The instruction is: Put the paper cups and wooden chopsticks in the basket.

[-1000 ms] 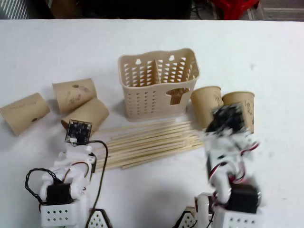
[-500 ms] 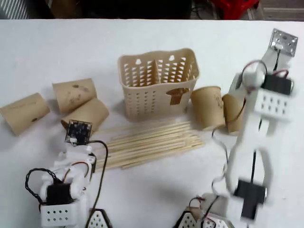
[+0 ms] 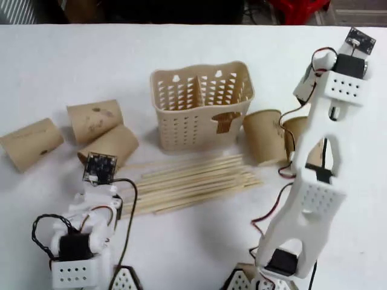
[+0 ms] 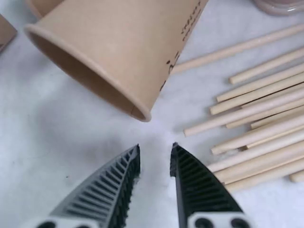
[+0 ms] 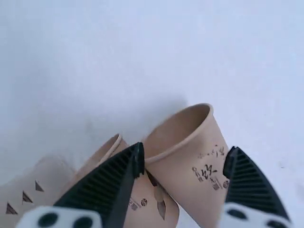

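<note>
Gaping right claw [image 5: 186, 148], empty, near paper cup [image 5: 192, 127]

Right arm [image 3: 315, 192] newly outstretched over cups [image 3: 263, 136]

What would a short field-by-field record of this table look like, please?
basket: centre of the table, two compartments
left cups: three, on their sides, left of the basket
right cups: two, right of the basket
chopsticks: bundle flat on the table in front of the basket
left gripper: open, low by one left cup's mouth and the chopstick ends
right gripper: open, over the right cups
</note>
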Robot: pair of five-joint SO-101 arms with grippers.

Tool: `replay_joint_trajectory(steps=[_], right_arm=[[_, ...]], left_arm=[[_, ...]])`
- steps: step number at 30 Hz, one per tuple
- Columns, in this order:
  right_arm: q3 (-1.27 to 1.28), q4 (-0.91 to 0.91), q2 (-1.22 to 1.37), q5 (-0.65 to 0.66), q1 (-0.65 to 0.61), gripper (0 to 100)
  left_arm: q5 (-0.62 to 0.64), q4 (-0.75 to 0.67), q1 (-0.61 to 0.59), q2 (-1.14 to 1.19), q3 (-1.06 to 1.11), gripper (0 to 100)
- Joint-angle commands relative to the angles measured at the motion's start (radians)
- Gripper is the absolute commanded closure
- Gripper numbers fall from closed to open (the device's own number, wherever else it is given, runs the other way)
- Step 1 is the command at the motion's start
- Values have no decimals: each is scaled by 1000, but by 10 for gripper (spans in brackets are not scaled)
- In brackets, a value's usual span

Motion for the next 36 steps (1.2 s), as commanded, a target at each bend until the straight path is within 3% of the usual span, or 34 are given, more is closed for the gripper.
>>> replay_joint_trajectory(steps=[1,10,16,19,24,36], right_arm=[[-153,19,68,-32,16,719],[-196,19,237,-38,24,719],[-192,24,266,-37,107,724],[-192,24,265,-29,165,803],[-193,24,257,285,185,988],[-222,24,99,374,306,984]], left_arm=[[-5,6,-5,-8,-2,880],[-5,6,-5,-8,-2,880],[-3,6,-5,-8,-2,880],[-3,6,-5,-8,-2,880],[-3,6,-5,-8,-2,880],[-3,6,-5,-8,-2,880]])
